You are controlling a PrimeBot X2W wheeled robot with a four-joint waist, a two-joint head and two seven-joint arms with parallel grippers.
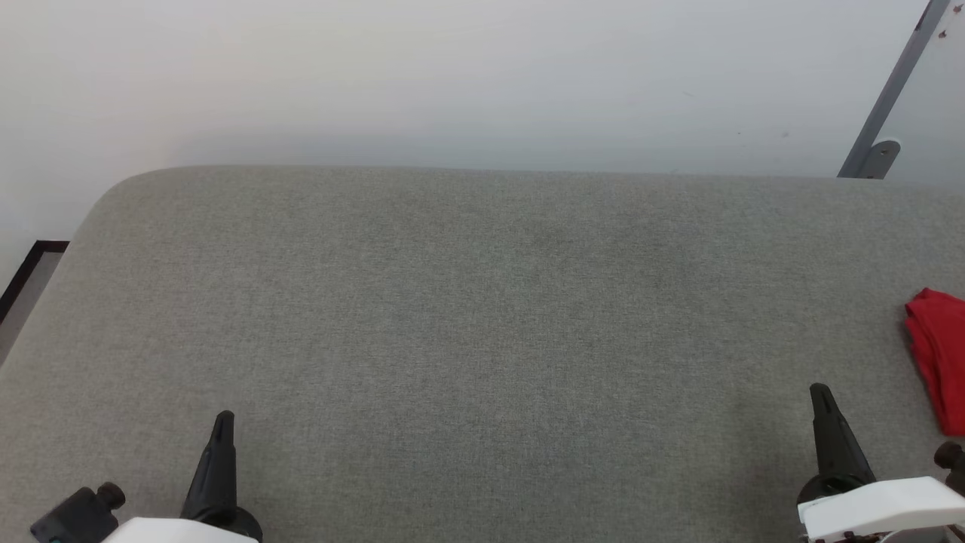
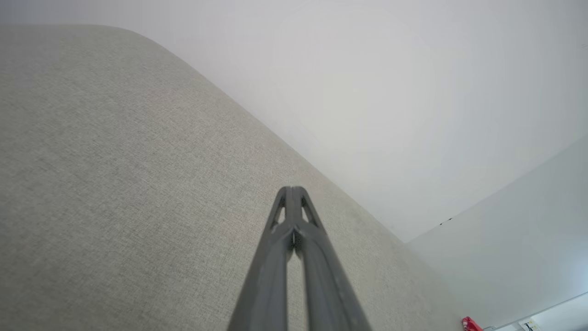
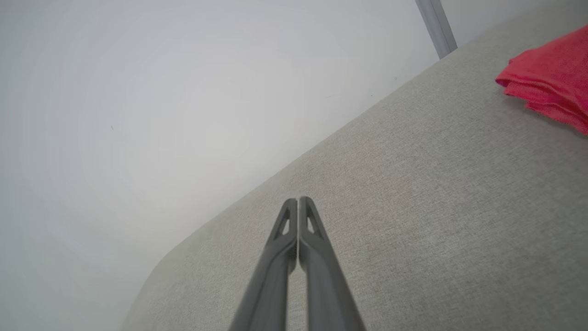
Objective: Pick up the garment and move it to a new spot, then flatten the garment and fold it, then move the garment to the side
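The left hand is fully closed, its two dark fingers pressed together to one point, and it holds nothing. It is near the front edge of the grey padded surface, on the left side. In the left wrist view the left hand shows both tips meeting with no gap, above bare grey fabric. The tips do not touch the fabric.

The right hand is closed in the same way and is also empty, near the front edge on the right side. In its own wrist view the right hand has the fingers closed along their upper length.

The garment lies at the right edge of the padded surface, near the right hand and apart from it. It is a folded red bundle, cut off by the border of the picture, so sleeves, trim and number patch are not visible. In the right wrist view the garment shows stacked layers at its edge. In the left wrist view the garment is a very small red spot.
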